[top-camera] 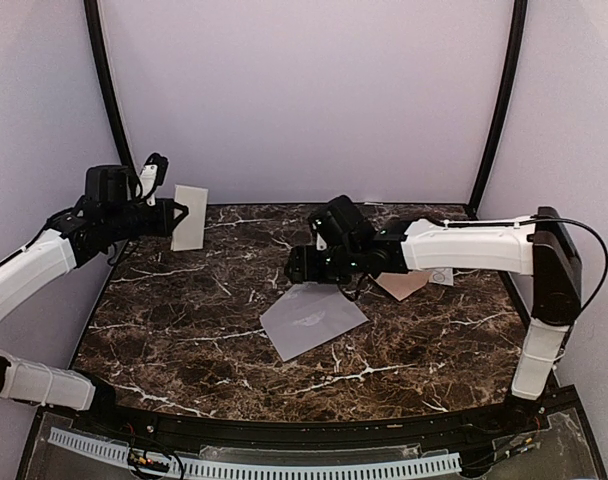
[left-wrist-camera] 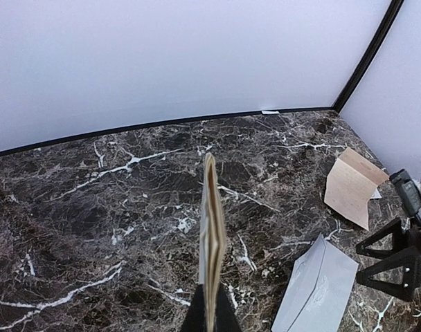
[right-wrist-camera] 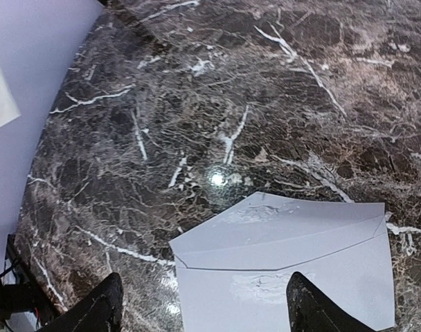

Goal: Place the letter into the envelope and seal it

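Grey-lavender envelope (top-camera: 312,320) lies flat at centre frame beneath the right gripper (top-camera: 298,268), its fingers (right-wrist-camera: 93,315) spread wide and empty, while the left gripper (top-camera: 176,214) pinches the folded letter (top-camera: 191,230) upright at upper left.

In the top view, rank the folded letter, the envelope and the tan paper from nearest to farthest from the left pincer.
1. Folded letter, clamped in the left pincer, far left.
2. Envelope, lying flat in the middle.
3. Tan paper, toward the right.
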### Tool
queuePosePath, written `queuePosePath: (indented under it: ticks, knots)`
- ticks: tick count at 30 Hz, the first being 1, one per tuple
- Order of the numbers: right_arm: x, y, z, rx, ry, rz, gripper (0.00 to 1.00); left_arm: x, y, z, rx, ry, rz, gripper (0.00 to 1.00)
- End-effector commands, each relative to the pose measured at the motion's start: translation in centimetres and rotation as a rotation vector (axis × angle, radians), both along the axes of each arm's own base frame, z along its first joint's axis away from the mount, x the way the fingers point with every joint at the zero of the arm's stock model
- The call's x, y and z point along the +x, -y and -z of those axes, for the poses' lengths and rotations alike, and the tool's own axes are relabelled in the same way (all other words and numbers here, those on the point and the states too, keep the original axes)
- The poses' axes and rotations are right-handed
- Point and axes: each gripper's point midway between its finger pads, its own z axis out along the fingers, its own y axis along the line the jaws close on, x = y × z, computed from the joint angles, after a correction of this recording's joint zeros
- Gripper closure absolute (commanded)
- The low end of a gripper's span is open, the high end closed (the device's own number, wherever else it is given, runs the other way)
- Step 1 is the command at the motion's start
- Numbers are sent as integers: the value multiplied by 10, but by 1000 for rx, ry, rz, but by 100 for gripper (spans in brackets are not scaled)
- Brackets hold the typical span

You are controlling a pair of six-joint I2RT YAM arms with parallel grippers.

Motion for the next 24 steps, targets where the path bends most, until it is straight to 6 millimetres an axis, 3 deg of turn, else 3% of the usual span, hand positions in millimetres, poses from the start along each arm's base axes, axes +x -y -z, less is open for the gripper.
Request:
queuePosePath:
  ticks: [1,10,17,24]
  knots:
    - [23,-6,9,-54,10,134,22,-4,-9,-12,4,48,-39,100]
    - [55,2,52,-285,47,265,13,-8,1,-11,-35,33,12,100]
    - [72,-14,63,-378,121,223,13,-7,6,-4,-45,11,33,100]
    - [83,-11,80,-528,145,238,14,-7,7,-2,-42,7,41,100]
